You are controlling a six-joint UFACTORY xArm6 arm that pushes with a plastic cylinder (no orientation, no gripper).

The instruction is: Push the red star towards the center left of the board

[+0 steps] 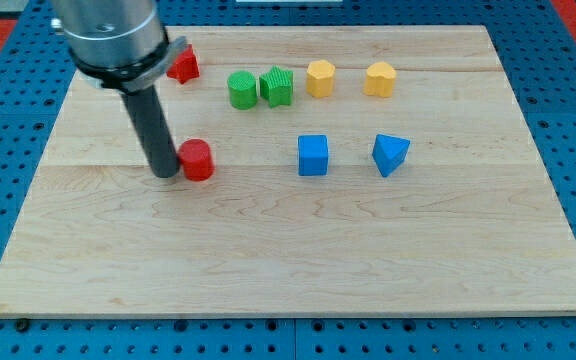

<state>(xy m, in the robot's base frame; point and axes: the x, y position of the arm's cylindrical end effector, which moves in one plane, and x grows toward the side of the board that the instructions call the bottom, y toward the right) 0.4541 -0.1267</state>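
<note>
A red block (183,66) with pointed edges, probably the star, lies near the board's top left, partly hidden behind the arm's grey body (108,35). A second red block (198,160), rounded, lies left of the board's middle. My tip (165,173) rests on the board right next to this rounded red block, on its left side, touching it or nearly so. The tip is well below the star-like block in the view.
On the wooden board (268,250), two green blocks (240,89) (277,86) and two yellow blocks (320,77) (380,78) form a row near the top. A blue cube (313,155) and a blue triangular block (390,154) lie right of the middle.
</note>
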